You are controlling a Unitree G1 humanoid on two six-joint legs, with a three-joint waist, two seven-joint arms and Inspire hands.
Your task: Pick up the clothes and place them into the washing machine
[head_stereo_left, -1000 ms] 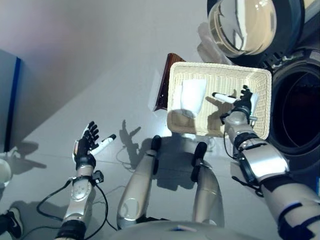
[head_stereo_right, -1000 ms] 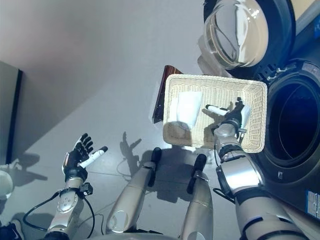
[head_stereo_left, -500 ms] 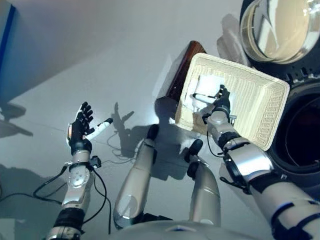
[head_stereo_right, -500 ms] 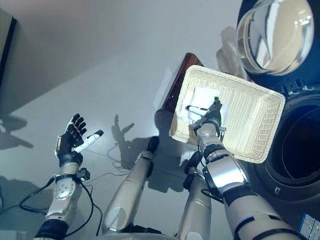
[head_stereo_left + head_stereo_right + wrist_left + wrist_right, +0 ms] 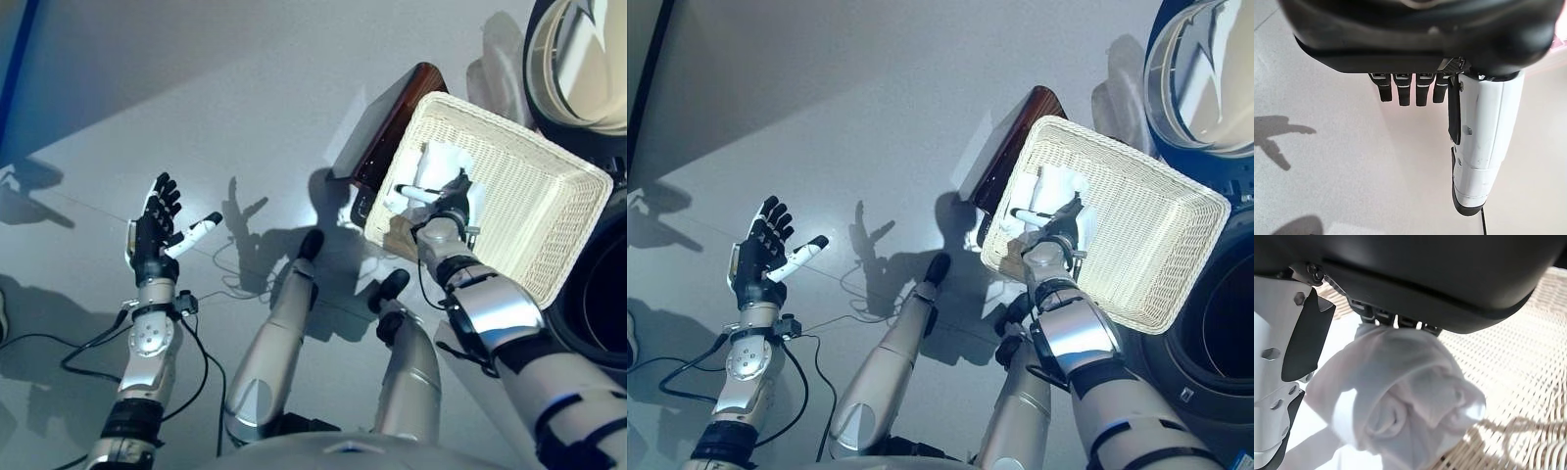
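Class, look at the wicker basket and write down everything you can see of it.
The wicker basket is a pale cream, rectangular tray of tightly woven strands, with low sloping walls and a thicker rim. It sits raised above the grey floor, skewed in the view, beside the washing machine and partly over a dark brown board. White clothes lie bunched in its near left corner; the rest of its woven bottom is bare. The right robot hand reaches over the rim onto that cloth.

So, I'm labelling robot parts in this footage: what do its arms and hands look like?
Both arms are silver-grey with black bands at the joints. The left hand and right hand are dark, with black fingers and a white-covered thumb tipped in black.
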